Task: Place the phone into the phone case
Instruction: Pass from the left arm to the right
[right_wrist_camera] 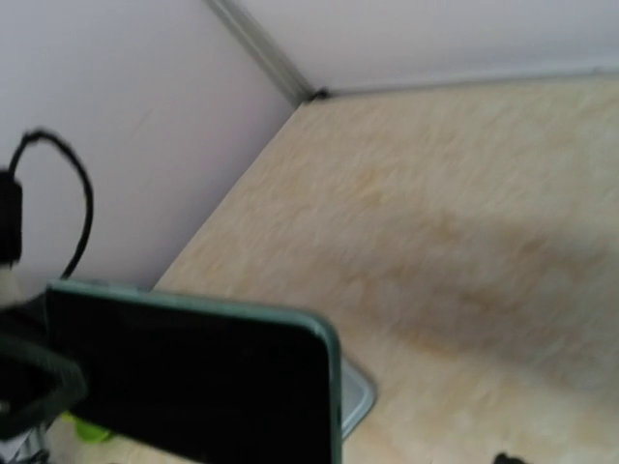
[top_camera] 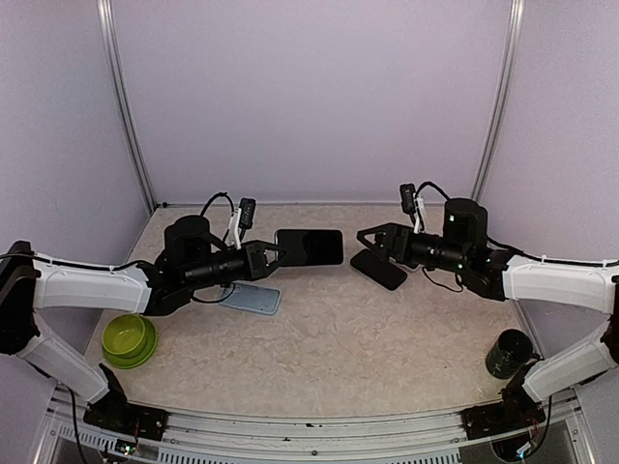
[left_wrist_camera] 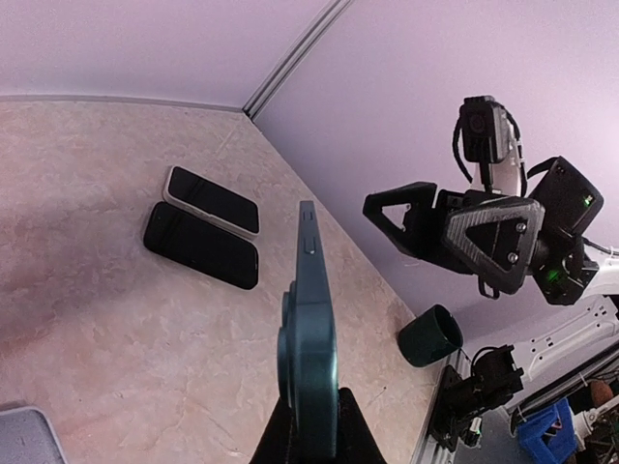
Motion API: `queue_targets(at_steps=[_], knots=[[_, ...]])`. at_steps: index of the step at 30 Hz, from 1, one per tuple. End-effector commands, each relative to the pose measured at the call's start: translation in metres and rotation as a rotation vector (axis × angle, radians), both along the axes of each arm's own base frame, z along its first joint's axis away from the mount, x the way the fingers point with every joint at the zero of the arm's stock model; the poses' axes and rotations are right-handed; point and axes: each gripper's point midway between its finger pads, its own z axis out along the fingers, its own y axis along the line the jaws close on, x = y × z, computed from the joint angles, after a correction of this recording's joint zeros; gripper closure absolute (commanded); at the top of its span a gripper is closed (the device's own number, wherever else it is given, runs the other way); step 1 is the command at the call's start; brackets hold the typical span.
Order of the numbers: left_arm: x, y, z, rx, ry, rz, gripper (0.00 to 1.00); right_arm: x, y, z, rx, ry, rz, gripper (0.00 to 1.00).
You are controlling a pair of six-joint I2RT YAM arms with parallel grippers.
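Keeping the phone (top_camera: 309, 247) steady is what matters most here: it hangs in the air over the middle of the table (top_camera: 338, 358), nearer the far edge, clamped by one short end in the left gripper (top_camera: 273, 254). The right gripper (top_camera: 362, 247) stands just beside the free end, its jaws spread and empty. I judge the step to be a handover or shared grip, so it should close squarely on the phone's flat faces, not the edges, before the left lets go. What looks like the pale blue case (top_camera: 256, 299) lies on the table below the left arm, left of the middle. Two dark flat slabs (left_wrist_camera: 201, 245) lie beneath the right gripper and are best avoided.
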Motion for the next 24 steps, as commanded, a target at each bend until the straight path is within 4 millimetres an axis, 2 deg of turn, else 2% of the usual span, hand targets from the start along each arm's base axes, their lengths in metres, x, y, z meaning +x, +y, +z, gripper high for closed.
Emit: queue_targets(at_steps=[1, 7, 15, 24], knots=[[-0.004, 0.001, 0.039, -0.112, -0.089, -0.03, 0.98, -0.008, 0.012, -0.004, 0.033, 0.047, 0.103, 0.21], [-0.007, -0.004, 0.04, -0.137, -0.079, -0.065, 0.98, -0.014, 0.025, -0.007, 0.049, 0.067, 0.186, 0.22], [-0.013, -0.012, 0.042, -0.156, -0.081, -0.125, 0.98, -0.012, 0.038, -0.023, 0.052, 0.14, 0.243, 0.23], [-0.022, -0.021, 0.04, -0.173, -0.07, -0.203, 0.98, -0.019, 0.052, -0.017, 0.112, 0.164, 0.347, 0.25]])
